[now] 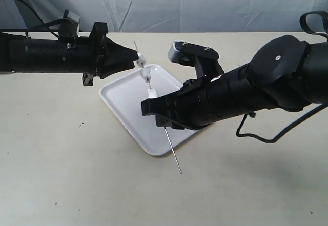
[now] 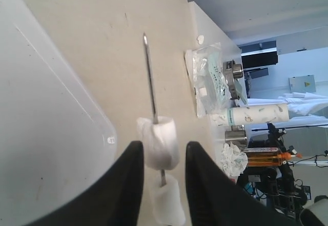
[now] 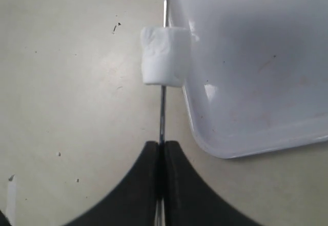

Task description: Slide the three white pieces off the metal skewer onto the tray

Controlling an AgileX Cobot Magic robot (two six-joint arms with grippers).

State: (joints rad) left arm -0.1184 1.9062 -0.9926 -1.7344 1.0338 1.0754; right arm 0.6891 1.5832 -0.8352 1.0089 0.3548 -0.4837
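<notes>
The metal skewer [image 1: 172,153] slants up over the tray [image 1: 123,95], and my right gripper [image 1: 155,106] is shut on it near its lower half. Three white pieces are threaded on it: top [image 1: 142,58], middle [image 1: 147,73], lowest [image 1: 152,92]. My left gripper [image 1: 137,59] stands open at the top piece [image 2: 161,141], one finger [image 2: 132,159] on each side with a small gap. Below the top piece is the second piece [image 2: 169,205] and, above the top one, the bare skewer tip [image 2: 150,77]. The right wrist view shows the lowest piece [image 3: 165,56] just above the shut right gripper [image 3: 163,146], beside the tray rim [image 3: 215,149].
The skewer's lower tip reaches past the tray's near corner over the beige table [image 1: 77,175]. A black cable [image 1: 261,136] loops beside the right arm. In the left wrist view a plastic bag [image 2: 210,77] and bottles lie at the table's far edge.
</notes>
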